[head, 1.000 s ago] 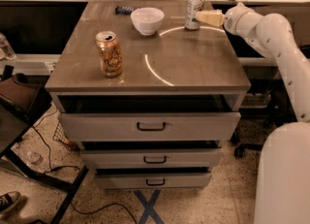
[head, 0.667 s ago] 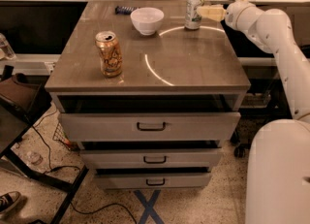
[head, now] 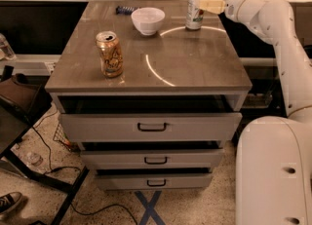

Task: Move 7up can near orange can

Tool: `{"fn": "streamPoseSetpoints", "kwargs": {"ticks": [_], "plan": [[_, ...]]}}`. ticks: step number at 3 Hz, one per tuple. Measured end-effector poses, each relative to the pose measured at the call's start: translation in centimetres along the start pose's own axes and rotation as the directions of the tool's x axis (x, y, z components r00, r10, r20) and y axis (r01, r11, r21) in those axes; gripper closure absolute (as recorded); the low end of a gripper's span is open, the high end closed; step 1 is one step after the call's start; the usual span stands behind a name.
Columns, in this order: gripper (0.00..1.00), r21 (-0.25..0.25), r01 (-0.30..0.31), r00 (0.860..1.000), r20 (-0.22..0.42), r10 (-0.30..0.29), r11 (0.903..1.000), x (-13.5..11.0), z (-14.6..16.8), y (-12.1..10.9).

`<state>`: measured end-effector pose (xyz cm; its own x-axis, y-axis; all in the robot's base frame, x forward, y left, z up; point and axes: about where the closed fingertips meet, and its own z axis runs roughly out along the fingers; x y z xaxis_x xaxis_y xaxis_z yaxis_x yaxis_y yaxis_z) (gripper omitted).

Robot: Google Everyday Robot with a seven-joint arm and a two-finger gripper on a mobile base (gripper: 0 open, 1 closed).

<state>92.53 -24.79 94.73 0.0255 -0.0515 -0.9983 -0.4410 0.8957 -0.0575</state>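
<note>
The 7up can (head: 194, 11), whitish-silver with green markings, stands upright at the far right of the drawer cabinet's top (head: 195, 68). The orange can (head: 109, 53), orange-gold with an opened tab, stands upright near the front left of the same top. My gripper (head: 208, 6) reaches in from the right at the height of the 7up can's upper part, right beside it. The white arm (head: 273, 29) runs down the right side of the view.
A white bowl (head: 147, 19) sits at the back middle, left of the 7up can. A small dark blue object (head: 124, 9) lies behind it. The cabinet has three drawers (head: 151, 127) slightly open. A shelf edge runs behind the cabinet; cables and a dark chair are on the floor at left.
My gripper has moved a little farther back and up, to the upper part of the 7up can. Both cans stand where they were.
</note>
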Motion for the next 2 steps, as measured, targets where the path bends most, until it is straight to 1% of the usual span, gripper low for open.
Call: {"fn": "streamPoseSetpoints", "kwargs": {"ticks": [1, 2], "plan": [[0.0, -0.067, -0.024, 1.0, 0.0, 0.024, 0.9974, -0.3, 0.7, 1.9], [0.0, -0.121, -0.077, 0.997, 0.001, 0.078, 0.9896, 0.6, 1.9, 3.5]]}}
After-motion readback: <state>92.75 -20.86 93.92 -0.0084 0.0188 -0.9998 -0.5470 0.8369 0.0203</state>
